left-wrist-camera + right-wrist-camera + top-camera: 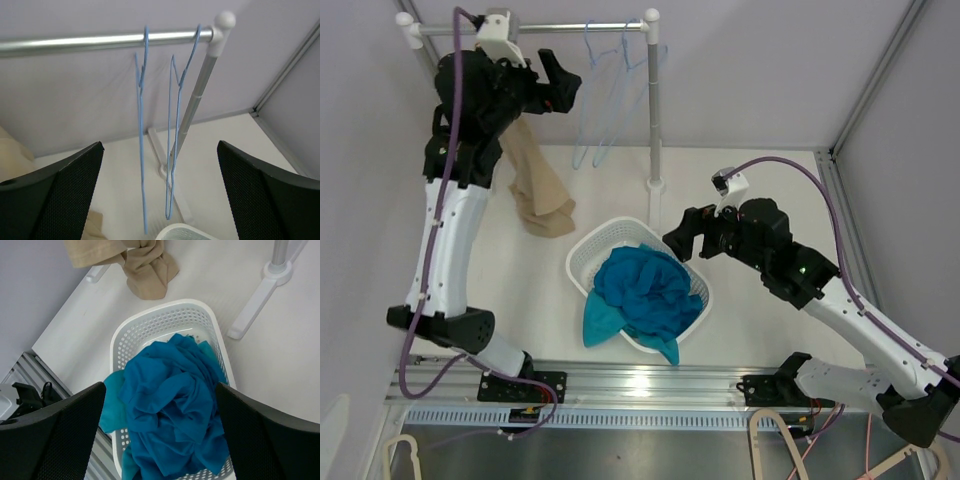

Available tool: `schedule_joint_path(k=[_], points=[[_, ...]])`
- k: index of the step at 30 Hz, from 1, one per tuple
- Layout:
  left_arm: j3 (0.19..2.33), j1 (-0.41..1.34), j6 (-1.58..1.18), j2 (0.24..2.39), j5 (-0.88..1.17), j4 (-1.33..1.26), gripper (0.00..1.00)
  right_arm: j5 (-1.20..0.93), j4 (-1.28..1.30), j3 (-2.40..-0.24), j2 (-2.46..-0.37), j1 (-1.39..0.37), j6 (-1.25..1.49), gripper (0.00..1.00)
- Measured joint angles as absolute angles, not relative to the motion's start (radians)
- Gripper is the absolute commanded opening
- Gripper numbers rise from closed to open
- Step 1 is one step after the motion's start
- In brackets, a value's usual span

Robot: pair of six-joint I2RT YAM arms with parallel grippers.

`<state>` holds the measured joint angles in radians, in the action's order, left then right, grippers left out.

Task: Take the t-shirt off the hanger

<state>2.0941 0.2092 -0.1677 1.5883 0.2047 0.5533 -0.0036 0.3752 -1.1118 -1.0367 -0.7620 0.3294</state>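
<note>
Left tool [160,146], gaping apart, is facing two blue hangers [141,150]; right tool [160,390], also apart, is overlooking blue cloth [170,410] in a basket [150,320].

Bright, even light (soft shadows); wrist views slightly blurred, perhaps at the edges.

blue hangers [140,150]: 2 | basket [160,322]: 1 | blue garment [645,285]: 1 | beige garment [540,195]: 1 | rack [655,120]: 1

It was a lab test cell: plain panel walls [770,70] (framed in aluminium), a white desk [740,335], robot arms [445,240] on a metal rail [650,383].
</note>
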Motion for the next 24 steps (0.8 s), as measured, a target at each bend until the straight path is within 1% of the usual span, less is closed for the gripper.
schedule_joint_path(k=[2, 5, 8, 12, 15, 20, 24], points=[[2.111, 0.209, -0.167, 1.548, 0.177, 0.559, 1.0, -0.018, 0.376, -1.106, -1.042, -0.762, 0.337, 0.94], [2.115, 0.207, -0.159, 1.486, 0.068, 0.548, 1.0, -0.035, 0.377, -1.103, -1.044, -0.764, 0.348, 0.94], [2.125, 0.203, -0.156, 1.49, -0.06, 0.54, 0.99, -0.044, 0.38, -1.103, -1.041, -0.768, 0.361, 0.94], [2.203, 0.195, -0.148, 1.599, -0.229, 0.549, 1.0, -0.044, 0.398, -1.103, -1.021, -0.773, 0.37, 0.93], [2.212, 0.186, -0.138, 1.678, -0.318, 0.555, 0.99, -0.043, 0.407, -1.103, -0.999, -0.775, 0.374, 0.93], [2.333, 0.135, -0.154, 1.836, -0.35, 0.624, 0.98, -0.034, 0.428, -1.103, -0.976, -0.775, 0.374, 0.93], [2.36, 0.088, -0.174, 1.879, -0.366, 0.632, 0.98, -0.028, 0.439, -1.103, -0.974, -0.775, 0.374, 0.93]])
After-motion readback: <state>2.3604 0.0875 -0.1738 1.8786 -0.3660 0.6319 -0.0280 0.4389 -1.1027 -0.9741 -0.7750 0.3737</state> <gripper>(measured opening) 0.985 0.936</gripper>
